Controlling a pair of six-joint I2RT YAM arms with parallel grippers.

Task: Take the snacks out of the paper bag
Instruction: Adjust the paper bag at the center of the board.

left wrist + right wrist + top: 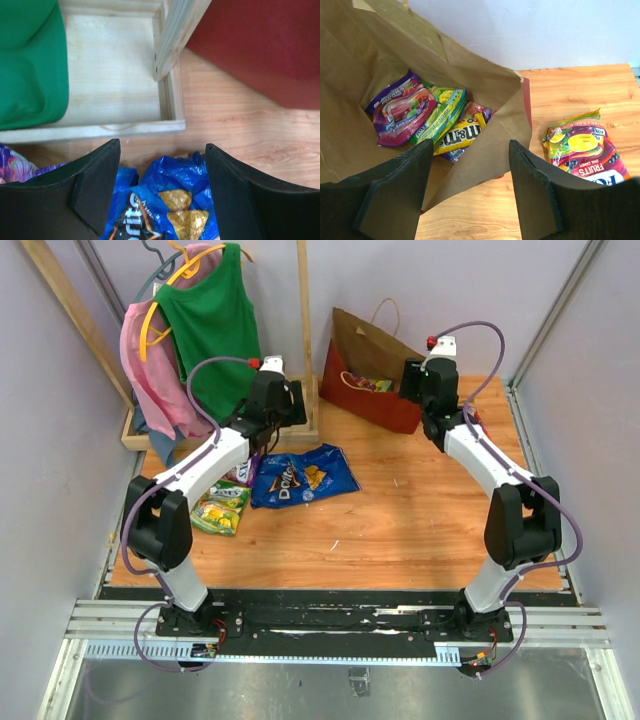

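The red paper bag (pixel 372 380) lies tipped at the back of the table, its brown inside (pixel 350 125) facing my right gripper. Inside it lie a purple packet (pixel 400 107), a green-teal packet (pixel 441 116) and a yellow M&M's packet (pixel 462 134). My right gripper (pixel 471 150) is open at the bag's mouth, its jaws either side of the bag's lip (pixel 490 150), holding nothing. A colourful fruit-candy packet (pixel 582 150) lies on the table beside the bag. My left gripper (pixel 161 150) is open and empty above the top of the blue Doritos bag (pixel 172 200), which lies on the table (pixel 305 475).
A wooden rack's base tray (pixel 115 80) sits just beyond my left gripper, with green (pixel 215 325) and pink (pixel 150 365) garments hanging on it. A green-yellow packet (pixel 220 508) and a purple packet (pixel 15 165) lie left of the Doritos bag. Walls enclose the table.
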